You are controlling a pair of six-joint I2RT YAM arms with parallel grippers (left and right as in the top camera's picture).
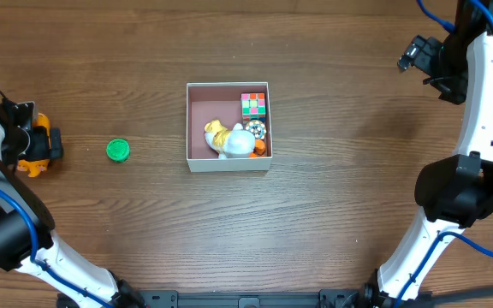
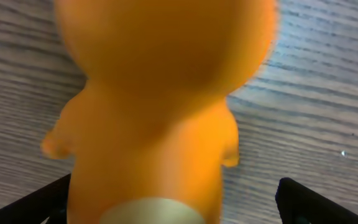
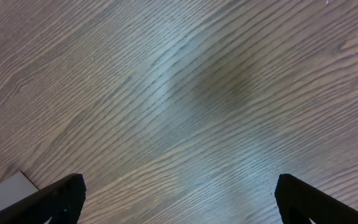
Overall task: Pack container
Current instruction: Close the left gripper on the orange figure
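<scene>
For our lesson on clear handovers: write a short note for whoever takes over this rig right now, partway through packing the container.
Left gripper: open, fingers either side of the orange toy at the far left of the table, not yet clamped.
Right gripper: open, empty, over bare wood at the far right.
The container is mid-table.
Done: colour cube, white and yellow toy and a small round patterned piece are inside.
Left: the orange toy and the green disc, both outside, left of the container.
</scene>
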